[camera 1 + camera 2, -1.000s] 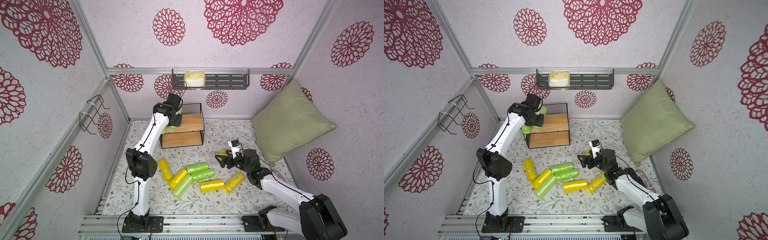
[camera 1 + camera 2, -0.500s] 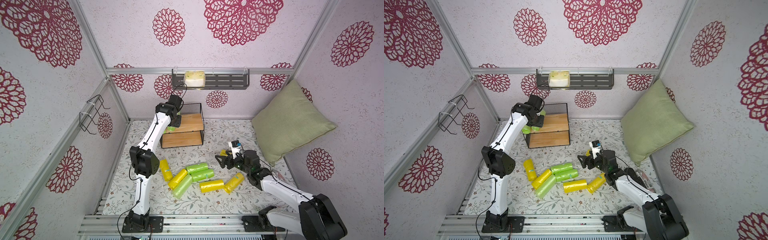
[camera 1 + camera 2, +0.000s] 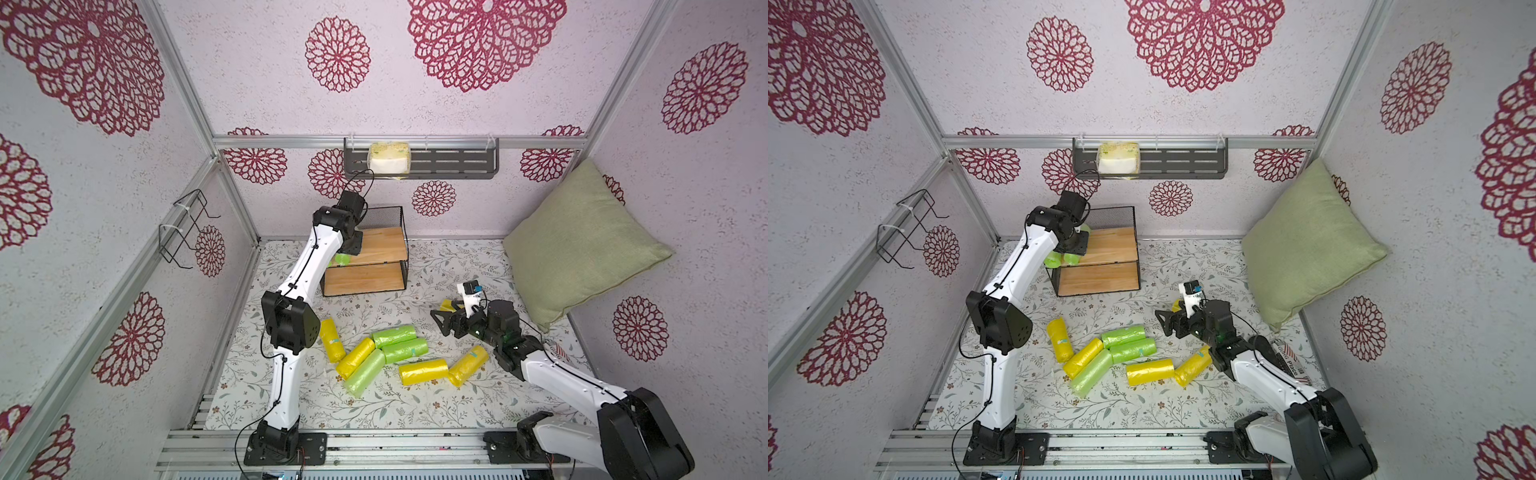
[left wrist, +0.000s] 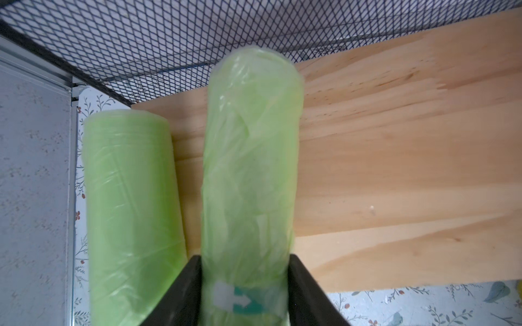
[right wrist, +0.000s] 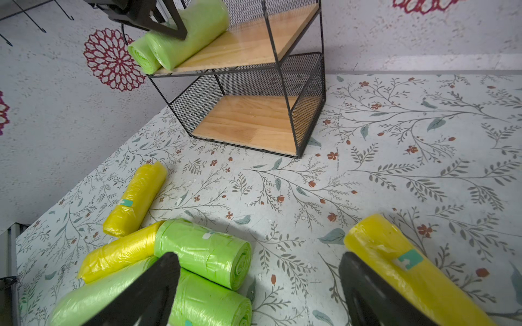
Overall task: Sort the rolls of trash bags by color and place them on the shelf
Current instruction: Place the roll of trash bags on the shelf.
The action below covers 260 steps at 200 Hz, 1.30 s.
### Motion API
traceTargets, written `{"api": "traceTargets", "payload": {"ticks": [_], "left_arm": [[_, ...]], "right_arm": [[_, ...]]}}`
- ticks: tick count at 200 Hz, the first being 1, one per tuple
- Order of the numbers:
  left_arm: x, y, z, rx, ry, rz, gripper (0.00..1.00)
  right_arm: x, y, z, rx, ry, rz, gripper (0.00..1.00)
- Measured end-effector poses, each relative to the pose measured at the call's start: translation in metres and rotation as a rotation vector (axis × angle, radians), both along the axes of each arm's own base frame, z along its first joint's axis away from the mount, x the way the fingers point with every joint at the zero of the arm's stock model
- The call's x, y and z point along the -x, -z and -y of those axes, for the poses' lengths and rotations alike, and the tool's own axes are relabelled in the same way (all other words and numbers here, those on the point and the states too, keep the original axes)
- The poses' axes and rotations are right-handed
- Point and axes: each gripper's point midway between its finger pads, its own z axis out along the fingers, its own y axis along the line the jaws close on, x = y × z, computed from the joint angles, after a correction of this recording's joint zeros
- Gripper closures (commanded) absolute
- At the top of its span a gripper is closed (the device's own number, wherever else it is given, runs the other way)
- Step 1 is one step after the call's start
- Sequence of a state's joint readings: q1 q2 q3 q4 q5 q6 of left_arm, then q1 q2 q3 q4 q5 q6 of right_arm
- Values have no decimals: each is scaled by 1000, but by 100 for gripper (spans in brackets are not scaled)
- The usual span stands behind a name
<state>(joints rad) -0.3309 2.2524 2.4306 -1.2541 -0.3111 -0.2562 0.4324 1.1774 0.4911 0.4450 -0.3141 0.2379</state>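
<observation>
The shelf (image 3: 386,245) (image 3: 1113,245) (image 5: 248,124) stands at the back wall. Two light green rolls lie side by side at the left end of its top board (image 4: 395,169). My left gripper (image 4: 245,256) (image 3: 353,249) has its fingers against both sides of one green roll (image 4: 251,158) (image 5: 192,34), beside the other green roll (image 4: 130,197) (image 5: 145,58). Several rolls lie on the floor: three green (image 3: 395,336) and several yellow (image 3: 423,371). My right gripper (image 5: 258,259) (image 3: 442,322) hangs open and empty between the green rolls (image 5: 209,251) and a yellow roll (image 5: 395,254).
A green cushion (image 3: 582,245) leans in the right back corner. A dark slotted wall rack (image 3: 449,160) holds a pale yellow pack (image 3: 388,156). A bare wire hanger (image 3: 183,228) sticks out from the left wall. The shelf's lower board (image 5: 248,124) is bare.
My left arm's elbow has swung right and forward while its gripper stayed at the shelf's top board. The right arm has not moved.
</observation>
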Motion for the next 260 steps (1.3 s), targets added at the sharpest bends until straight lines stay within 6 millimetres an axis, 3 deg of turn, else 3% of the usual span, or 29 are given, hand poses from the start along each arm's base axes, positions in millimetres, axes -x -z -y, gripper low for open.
{"api": "traceTargets", "payload": {"ticks": [42, 89, 163, 219, 260], "left_arm": [[0, 0, -7, -27, -36, 6, 54], [0, 0, -7, -15, -58, 11, 43], [2, -1, -4, -11, -57, 19, 36], [12, -27, -3, 2, -49, 68, 35], [35, -46, 5, 34, -16, 105, 33]], "right_arm": [[-1, 2, 0, 2, 0, -5, 7], [-1, 3, -1, 2, 0, -7, 7], [-1, 3, -1, 2, 0, -8, 7], [-1, 7, -1, -1, 0, -24, 7], [1, 10, -4, 10, -7, -31, 7]]}}
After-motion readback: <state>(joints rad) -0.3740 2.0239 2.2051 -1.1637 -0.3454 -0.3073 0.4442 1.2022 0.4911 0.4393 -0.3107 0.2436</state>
